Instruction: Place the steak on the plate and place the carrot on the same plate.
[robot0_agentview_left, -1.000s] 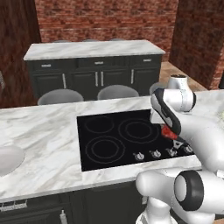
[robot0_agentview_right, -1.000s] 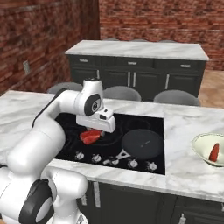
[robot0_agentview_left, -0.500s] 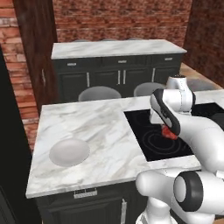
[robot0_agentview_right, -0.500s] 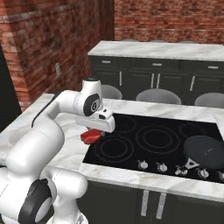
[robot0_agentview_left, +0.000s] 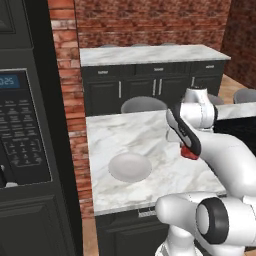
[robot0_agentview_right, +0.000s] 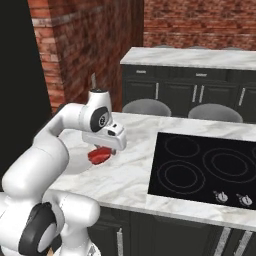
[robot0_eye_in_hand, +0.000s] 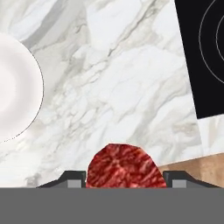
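Nearest the hand camera, the steak (robot0_eye_in_hand: 127, 166) sits clamped in the end effector (robot0_eye_in_hand: 127, 177), its marbled red surface bulging up between the two dark finger tips. In the left base view the same red chunk (robot0_agentview_left: 189, 152) hangs under the wrist, lifted clear of the marble tabletop (robot0_agentview_left: 150, 135); from the right side it shows as a red lump (robot0_agentview_right: 99, 155) beneath the white hand (robot0_agentview_right: 102, 150).

A little beyond, the plate (robot0_agentview_left: 130, 166) lies on the tabletop near its left end, pale and bare, with nothing on it. In the hand view its rim (robot0_eye_in_hand: 37, 87) curves in from the left edge, off to one side of the steak and not under it, so the steak is near the plate but not yet above it.

Farther off, the black cooktop (robot0_agentview_right: 210, 170) is set into the same tabletop, and behind it stand two round stools (robot0_agentview_right: 145, 106) and a dark cabinet run (robot0_agentview_left: 150, 87).

As a judgement, the task is in its first half: the steak is carried but not set down, and the carrot has yet to be fetched.
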